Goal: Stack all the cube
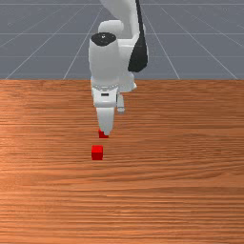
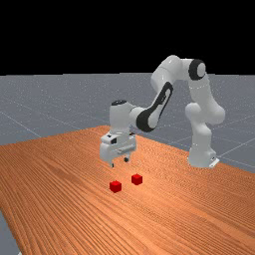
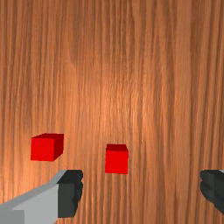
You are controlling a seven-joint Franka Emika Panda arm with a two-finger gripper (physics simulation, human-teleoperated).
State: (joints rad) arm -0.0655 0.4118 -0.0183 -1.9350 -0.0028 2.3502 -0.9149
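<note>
Red, the inner cube [image 3: 117, 161] lies below our raised hand [image 2: 119, 163], between its spread fingers' [image 3: 71, 192] lines but nearer one; the outer cube [image 3: 42, 149] sits beyond that finger. Both rest in the far view's lower middle. We should centre first.

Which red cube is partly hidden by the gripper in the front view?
The cube farther from the front camera; the gripper covers part of it there. The other cube, nearer that camera, is uncovered.

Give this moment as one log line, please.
gripper: open, empty | red cube and second red cube: apart on wooden table | stack: not built
</note>
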